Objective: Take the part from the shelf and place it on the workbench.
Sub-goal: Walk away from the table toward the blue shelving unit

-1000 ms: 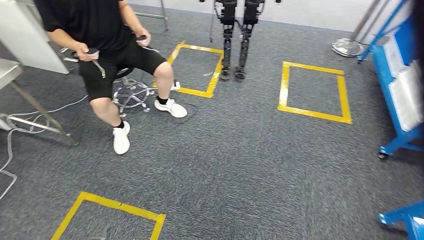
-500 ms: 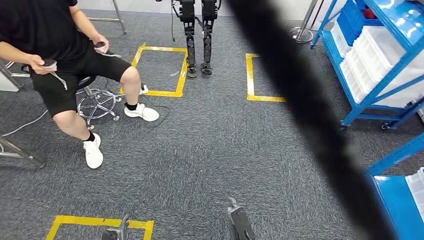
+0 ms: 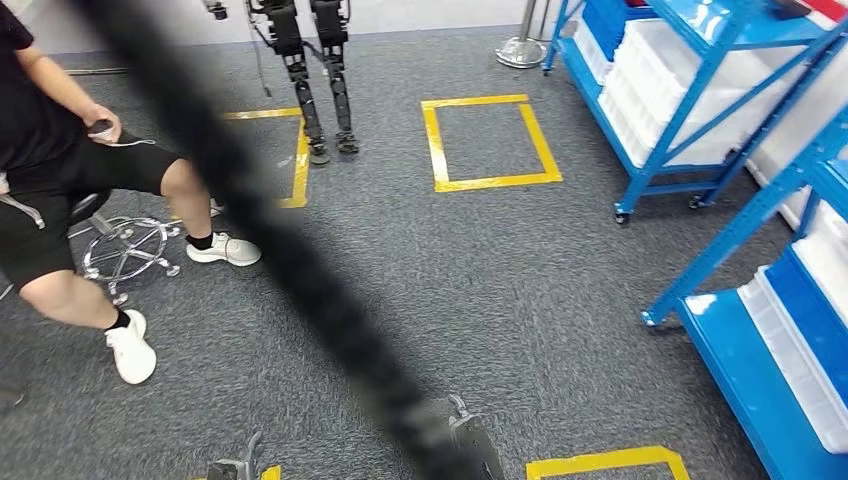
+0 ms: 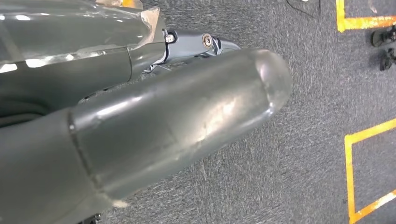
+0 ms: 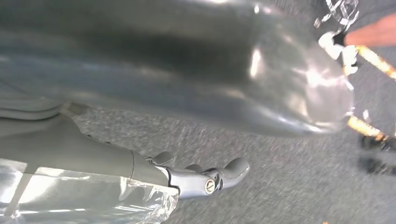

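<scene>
left hand (image 4: 177, 126): smooth grey, hanging over speckled grey carpet (image 3: 480, 270), fingers apart, holding nothing | right hand (image 5: 205, 179): likewise loose, carrying nothing | part: cannot tell which among white plastic bins (image 3: 690, 90) sitting on blue metal shelf (image 3: 700, 120)

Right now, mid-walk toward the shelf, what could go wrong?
1. A dark cable hangs blurred across the head view and could hide the part or snag an arm.
2. A seated person has a foot out on the carpet near the path; a step may clip it.
3. The shelf stands on casters, so a bump could roll it.
</scene>
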Tool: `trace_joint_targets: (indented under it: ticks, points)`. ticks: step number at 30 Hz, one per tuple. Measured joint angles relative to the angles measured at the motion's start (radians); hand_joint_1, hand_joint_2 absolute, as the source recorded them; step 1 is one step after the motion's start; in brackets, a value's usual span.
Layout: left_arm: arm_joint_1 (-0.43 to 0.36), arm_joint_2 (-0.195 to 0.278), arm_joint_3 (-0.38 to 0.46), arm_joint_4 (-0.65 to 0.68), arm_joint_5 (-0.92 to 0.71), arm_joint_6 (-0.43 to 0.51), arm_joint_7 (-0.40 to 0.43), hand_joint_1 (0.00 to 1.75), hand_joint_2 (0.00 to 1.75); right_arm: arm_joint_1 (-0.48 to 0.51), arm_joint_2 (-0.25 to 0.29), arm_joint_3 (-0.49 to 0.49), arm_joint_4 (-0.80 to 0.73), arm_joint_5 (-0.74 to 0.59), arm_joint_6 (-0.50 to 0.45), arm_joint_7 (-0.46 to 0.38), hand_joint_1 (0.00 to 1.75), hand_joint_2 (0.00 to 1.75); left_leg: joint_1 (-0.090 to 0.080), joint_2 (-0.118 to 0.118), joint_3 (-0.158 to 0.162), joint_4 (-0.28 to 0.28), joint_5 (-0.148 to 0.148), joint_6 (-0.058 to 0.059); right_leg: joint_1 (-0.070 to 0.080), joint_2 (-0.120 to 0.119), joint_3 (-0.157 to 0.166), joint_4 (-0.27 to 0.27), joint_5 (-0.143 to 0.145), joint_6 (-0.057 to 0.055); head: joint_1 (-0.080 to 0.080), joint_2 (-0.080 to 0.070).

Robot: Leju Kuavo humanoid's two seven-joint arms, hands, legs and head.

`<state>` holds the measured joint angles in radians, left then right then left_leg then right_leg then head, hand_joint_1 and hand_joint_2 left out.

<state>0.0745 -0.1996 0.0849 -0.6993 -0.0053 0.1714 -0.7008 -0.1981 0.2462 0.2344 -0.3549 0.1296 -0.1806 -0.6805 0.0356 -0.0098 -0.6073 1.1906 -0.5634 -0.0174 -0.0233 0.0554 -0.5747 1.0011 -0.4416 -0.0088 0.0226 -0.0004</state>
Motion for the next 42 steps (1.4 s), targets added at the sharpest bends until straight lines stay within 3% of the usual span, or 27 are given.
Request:
trace_joint_targets:
  ticks: [2,4,6,8,10,12,13,14,15,17,18,19,21,22,24,26,27,28,29,31,32,34,35,37,39,41,42]
  points:
    - [0.001,0.001,0.007,0.007,0.002,0.014,0.0,0.0,0.0,-0.007,0.006,0.008,0.009,0.011,0.015,0.006,0.0,0.0,0.009,-0.042,0.047,-0.114,0.051,-0.002,0.003,0.025,-0.007,0.011,-0.001,0.008,-0.002,0.0]
    - [0.007,-0.001,0.017,0.013,0.003,0.035,0.0,0.0,0.0,-0.016,0.013,0.021,0.015,0.027,0.033,0.014,0.0,0.0,0.007,-0.065,0.061,-0.156,0.057,0.004,0.006,0.045,-0.02,0.016,0.003,0.025,-0.004,0.0]
    - [0.015,-0.003,0.024,0.015,0.003,0.049,0.0,0.0,0.0,-0.02,0.018,0.035,0.02,0.042,0.049,0.025,0.0,0.0,0.0,-0.045,0.061,-0.162,0.064,0.021,0.005,0.058,-0.03,0.011,0.011,0.042,-0.004,0.0]
    - [0.02,-0.004,0.029,0.016,0.005,0.049,0.0,0.0,0.0,-0.022,0.019,0.048,0.027,0.053,0.059,0.036,0.0,0.0,-0.001,-0.023,0.062,-0.171,0.074,0.041,0.006,0.026,-0.051,0.041,-0.004,0.047,-0.002,0.0]
    - [0.027,-0.004,0.036,0.019,0.009,0.044,0.0,0.0,0.0,-0.027,0.019,0.06,0.032,0.059,0.065,0.043,0.0,0.0,-0.003,0.002,0.06,-0.175,0.079,0.051,0.007,-0.024,-0.104,0.148,-0.056,0.039,0.003,0.0]
    - [0.037,-0.003,0.044,0.027,0.014,0.039,0.0,0.0,0.0,-0.03,0.019,0.068,0.036,0.061,0.069,0.048,0.0,0.0,-0.007,0.032,0.058,-0.175,0.079,0.053,0.007,-0.04,-0.16,0.272,-0.102,0.037,0.006,0.0]
    - [0.041,-0.002,0.047,0.031,0.015,0.036,0.0,0.0,0.0,-0.03,0.018,0.07,0.039,0.06,0.069,0.049,0.0,0.0,-0.008,0.046,0.057,-0.175,0.079,0.053,0.007,-0.042,-0.166,0.295,-0.108,0.041,0.006,0.0]
    - [0.043,-0.002,0.049,0.034,0.015,0.034,0.0,0.0,0.0,-0.029,0.016,0.071,0.041,0.057,0.069,0.049,0.0,0.0,-0.009,0.059,0.057,-0.175,0.079,0.053,0.007,-0.045,-0.151,0.279,-0.099,0.046,0.006,0.0]
    - [0.044,-0.002,0.05,0.036,0.014,0.031,0.0,0.0,0.0,-0.028,0.014,0.071,0.044,0.051,0.067,0.048,0.0,0.0,-0.009,0.071,0.058,-0.175,0.079,0.053,0.007,-0.053,-0.115,0.225,-0.081,0.051,0.006,0.0]
    - [0.045,-0.002,0.049,0.039,0.011,0.023,0.0,0.0,0.0,-0.028,0.013,0.071,0.046,0.036,0.061,0.042,0.0,0.0,-0.014,0.092,0.062,-0.174,0.077,0.048,0.013,-0.102,-0.028,0.085,-0.046,0.052,0.008,0.0]
    - [0.044,-0.001,0.047,0.04,0.009,0.015,0.0,0.0,0.0,-0.028,0.013,0.07,0.046,0.026,0.056,0.037,0.0,0.0,-0.017,0.101,0.064,-0.174,0.075,0.043,0.016,-0.121,0.0,0.037,-0.036,0.048,0.007,0.0]
    - [0.041,0.0,0.044,0.042,0.009,0.005,0.0,0.0,0.0,-0.027,0.012,0.068,0.047,0.013,0.05,0.032,0.0,0.0,-0.02,0.11,0.067,-0.174,0.073,0.037,0.02,-0.132,0.01,0.013,-0.032,0.042,0.006,0.0]
    - [0.027,0.003,0.03,0.049,0.009,-0.022,0.0,0.0,0.0,-0.018,0.007,0.058,0.048,-0.014,0.035,0.019,0.0,0.0,-0.02,0.128,0.071,-0.175,0.071,0.026,0.019,-0.111,0.006,0.007,-0.027,0.03,0.004,0.0]
    - [0.016,0.003,0.019,0.054,0.01,-0.034,0.0,0.0,0.0,-0.012,0.003,0.05,0.049,-0.027,0.027,0.013,0.0,0.0,-0.017,0.121,0.07,-0.17,0.065,0.02,0.015,-0.101,0.005,0.005,-0.024,0.025,0.004,0.0]
    - [-0.007,0.004,-0.005,0.069,0.01,-0.053,0.0,0.0,0.0,-0.005,-0.004,0.035,0.052,-0.046,0.012,0.002,0.0,0.0,-0.012,0.074,0.049,-0.114,0.022,0.011,0.004,-0.08,0.007,0.001,-0.015,0.009,0.001,0.0]
    - [-0.022,0.004,-0.028,0.088,0.008,-0.072,0.0,0.0,0.0,-0.002,-0.007,0.023,0.053,-0.057,-0.008,-0.003,0.0,0.0,-0.009,0.025,0.0,0.007,-0.05,0.008,0.004,-0.055,0.001,0.002,-0.009,-0.002,-0.002,0.0]
    - [-0.027,0.004,-0.041,0.099,0.006,-0.088,0.0,0.0,0.0,0.002,-0.009,0.016,0.053,-0.065,-0.023,-0.004,0.0,0.0,-0.009,0.016,-0.024,0.062,-0.073,0.008,0.006,-0.041,-0.001,0.002,-0.007,-0.004,-0.004,0.0]
    - [-0.033,0.005,-0.054,0.109,0.002,-0.107,0.0,0.0,0.0,0.008,-0.011,0.007,0.053,-0.076,-0.037,-0.006,0.0,0.0,-0.009,0.012,-0.037,0.092,-0.077,0.008,0.008,-0.027,-0.001,0.003,-0.006,-0.004,-0.004,0.0]
    - [-0.041,0.005,-0.068,0.118,-0.002,-0.124,0.0,0.0,0.0,0.017,-0.014,-0.002,0.053,-0.087,-0.049,-0.007,0.0,0.0,-0.008,0.01,-0.034,0.085,-0.061,0.008,0.008,-0.012,-0.001,0.004,-0.006,-0.004,-0.005,0.0]
    - [-0.057,0.007,-0.092,0.131,-0.006,-0.147,0.0,0.0,0.0,0.031,-0.019,-0.019,0.053,-0.101,-0.064,-0.01,0.0,0.0,-0.002,-0.008,0.014,-0.022,0.009,0.009,0.008,0.013,0.0,0.009,-0.006,-0.002,-0.005,0.0]
    - [-0.064,0.007,-0.1,0.138,-0.007,-0.151,0.0,0.0,0.0,0.035,-0.021,-0.025,0.053,-0.103,-0.067,-0.012,0.0,0.0,0.002,-0.034,0.041,-0.083,0.035,0.009,0.01,0.026,-0.003,0.013,-0.005,0.002,-0.005,0.0]
    - [-0.072,0.008,-0.112,0.148,-0.008,-0.161,0.0,0.0,0.0,0.038,-0.022,-0.033,0.052,-0.108,-0.069,-0.015,0.0,0.0,0.004,-0.072,0.067,-0.148,0.053,0.012,0.012,0.05,-0.013,0.018,-0.002,0.015,-0.006,0.0]
    - [-0.074,0.009,-0.119,0.152,-0.009,-0.168,0.0,0.0,0.0,0.041,-0.023,-0.036,0.052,-0.112,-0.067,-0.016,0.0,0.0,0.0,-0.076,0.068,-0.153,0.05,0.017,0.012,0.061,-0.019,0.017,0.002,0.024,-0.006,0.0]
    - [-0.082,0.009,-0.133,0.154,-0.014,-0.181,0.0,0.0,0.0,0.052,-0.029,-0.044,0.051,-0.124,-0.057,-0.017,0.0,0.0,-0.007,-0.054,0.07,-0.161,0.058,0.035,0.009,0.068,-0.031,0.018,0.006,0.04,-0.006,0.0]
    - [-0.093,0.009,-0.147,0.154,-0.014,-0.188,0.0,0.0,0.0,0.06,-0.038,-0.052,0.048,-0.133,-0.042,-0.018,0.0,0.0,-0.008,-0.03,0.071,-0.17,0.066,0.054,0.011,0.025,-0.061,0.065,-0.017,0.044,-0.003,0.0]
    - [-0.097,0.01,-0.154,0.154,-0.007,-0.19,0.0,0.0,0.0,0.06,-0.045,-0.055,0.04,-0.135,-0.035,-0.018,0.0,0.0,-0.012,0.001,0.071,-0.172,0.068,0.063,0.011,-0.025,-0.12,0.183,-0.07,0.037,0.0,0.0]
    - [-0.095,0.01,-0.154,0.154,-0.002,-0.189,0.0,0.0,0.0,0.061,-0.047,-0.055,0.036,-0.134,-0.033,-0.018,0.0,0.0,-0.014,0.018,0.07,-0.172,0.068,0.065,0.01,-0.034,-0.151,0.246,-0.094,0.037,0.001,0.0]
